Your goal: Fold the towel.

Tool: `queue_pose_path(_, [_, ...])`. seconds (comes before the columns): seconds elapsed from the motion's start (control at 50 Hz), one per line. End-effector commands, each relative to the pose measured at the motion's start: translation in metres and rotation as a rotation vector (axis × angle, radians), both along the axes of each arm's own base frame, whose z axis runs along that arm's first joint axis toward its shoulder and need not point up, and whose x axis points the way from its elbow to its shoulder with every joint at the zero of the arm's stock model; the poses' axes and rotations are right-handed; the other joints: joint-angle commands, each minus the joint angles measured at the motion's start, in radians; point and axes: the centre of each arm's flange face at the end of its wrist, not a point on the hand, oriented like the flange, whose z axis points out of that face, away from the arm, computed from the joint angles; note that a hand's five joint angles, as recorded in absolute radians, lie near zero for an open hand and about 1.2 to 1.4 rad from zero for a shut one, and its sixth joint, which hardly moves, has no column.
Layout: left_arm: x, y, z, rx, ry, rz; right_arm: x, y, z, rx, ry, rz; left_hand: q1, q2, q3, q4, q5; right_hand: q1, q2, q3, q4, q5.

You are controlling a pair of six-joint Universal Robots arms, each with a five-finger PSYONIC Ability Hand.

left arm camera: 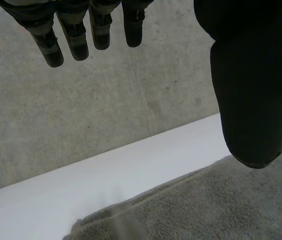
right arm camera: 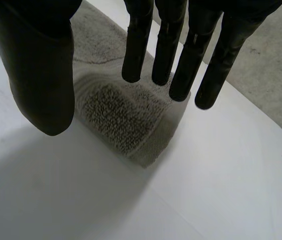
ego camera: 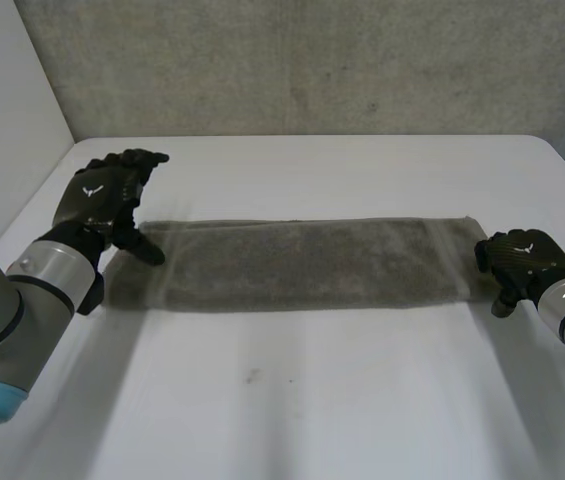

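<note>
A grey towel lies flat across the middle of the white table as a long, narrow strip. My left hand hovers at the towel's left end, open, with the fingers stretched out and the thumb over the cloth. In the left wrist view the thumb hangs above the towel and the fingers point toward the wall. My right hand sits at the towel's right end. In the right wrist view its thumb and straight fingers spread over the towel's end without pinching it.
A grey concrete wall runs behind the table's far edge. A pale wall stands to the left. Bare table surface lies in front of and behind the towel.
</note>
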Motion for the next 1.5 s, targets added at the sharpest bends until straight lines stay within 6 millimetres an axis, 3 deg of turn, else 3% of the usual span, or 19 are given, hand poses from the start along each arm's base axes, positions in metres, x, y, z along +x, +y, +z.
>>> queue_pose_path(0.02, [0.0,0.001,-0.005,0.006,-0.002,-0.001,-0.002,-0.009,-0.012,-0.044,0.002,-0.004,0.001,0.009,0.008,0.008,-0.029,0.061,0.063,0.061,0.063,0.057])
queue_pose_path(0.32, [0.001,0.003,-0.01,-0.007,-0.001,-0.001,-0.007,-0.02,-0.026,-0.043,0.008,-0.016,0.001,0.009,0.008,0.008,-0.029,0.161,0.163,0.161,0.162,0.157])
queue_pose_path(0.4, [0.001,0.003,-0.011,-0.005,-0.003,-0.001,-0.008,-0.026,-0.028,-0.069,0.012,-0.017,0.001,0.009,0.008,0.008,-0.029,0.652,0.653,0.652,0.653,0.648])
queue_pose_path(0.48, [0.001,0.003,-0.011,-0.004,-0.002,-0.001,-0.014,-0.034,-0.022,-0.106,0.015,-0.052,0.001,0.009,0.008,0.008,-0.029,0.747,0.749,0.747,0.749,0.743])
queue_pose_path(0.58, [0.001,0.003,-0.01,-0.005,-0.002,0.002,-0.051,-0.054,-0.011,-0.141,0.091,-0.222,0.001,0.009,0.008,0.008,-0.029,0.747,0.749,0.747,0.749,0.743])
queue_pose_path(0.68, [0.002,0.002,-0.008,-0.009,0.004,0.006,-0.124,-0.075,0.007,-0.146,0.367,-0.408,0.001,0.009,0.008,0.008,-0.029,0.747,0.749,0.747,0.749,0.743])
queue_pose_path(0.76, [0.002,0.002,-0.008,-0.009,0.006,0.007,-0.125,-0.076,0.013,-0.148,0.44,-0.373,0.001,0.009,0.008,0.008,-0.029,0.747,0.749,0.747,0.749,0.743])
queue_pose_path(0.86, [0.003,0.002,-0.008,-0.01,0.006,0.008,-0.065,-0.072,0.067,-0.317,0.298,-0.267,0.001,0.009,0.008,0.008,-0.029,0.747,0.749,0.747,0.749,0.743])
queue_pose_path(0.9, [0.003,0.002,-0.008,-0.008,0.007,0.008,-0.004,-0.055,0.087,-0.376,0.167,-0.132,0.001,0.009,0.008,0.008,-0.029,0.747,0.749,0.747,0.749,0.743])
queue_pose_path(0.92, [0.003,0.002,-0.008,-0.008,0.007,0.008,-0.004,-0.055,0.087,-0.377,0.166,-0.131,0.001,0.009,0.008,0.008,-0.029,0.747,0.749,0.747,0.749,0.743])
queue_pose_path(0.96, [0.002,0.002,-0.008,-0.008,0.007,0.007,0.064,-0.028,0.091,-0.395,0.075,0.05,0.001,0.009,0.008,0.008,-0.029,0.747,0.749,0.747,0.749,0.743])
queue_pose_path(1.02, [0.002,0.003,-0.009,-0.007,0.005,0.007,0.097,-0.009,0.088,-0.392,0.052,0.148,0.001,0.009,0.008,0.008,-0.029,0.747,0.749,0.747,0.749,0.743])
queue_pose_path(1.06, [0.002,0.003,-0.009,-0.006,0.005,0.007,0.152,0.03,0.071,-0.368,0.029,0.316,0.001,0.009,0.008,0.008,-0.029,0.747,0.749,0.747,0.749,0.743])
queue_pose_path(1.12, [0.002,0.004,-0.01,-0.003,0.004,0.003,0.191,0.066,0.051,-0.332,0.02,0.443,0.001,0.009,0.008,0.008,-0.029,0.747,0.749,0.747,0.749,0.743])
queue_pose_path(1.36, [0.001,0.004,-0.013,0.0,-0.002,0.0,0.241,0.14,-0.011,-0.215,0.042,0.658,0.001,0.009,0.008,0.008,-0.029,0.74,0.741,0.739,0.741,0.735])
queue_pose_path(1.38, [0.001,0.005,-0.014,0.003,-0.002,-0.001,0.24,0.14,-0.013,-0.21,0.051,0.656,0.001,0.009,0.008,0.008,-0.029,0.193,0.195,0.193,0.194,0.189])
queue_pose_path(1.4, [0.001,0.005,-0.014,0.005,-0.003,-0.001,0.24,0.14,-0.013,-0.21,0.051,0.656,0.001,0.009,0.008,0.008,-0.029,0.188,0.189,0.187,0.189,0.183])
queue_pose_path(1.42, [0.001,0.005,-0.015,0.006,-0.003,-0.001,0.239,0.139,-0.011,-0.21,0.057,0.645,0.001,0.009,0.008,0.008,-0.029,-0.455,-0.453,-0.455,-0.454,-0.459])
queue_pose_path(1.5, [0.001,0.005,-0.015,0.006,-0.005,-0.003,0.235,0.135,0.005,-0.227,0.031,0.618,0.001,0.009,0.008,0.008,-0.029,-0.474,-0.473,-0.475,-0.473,-0.479])
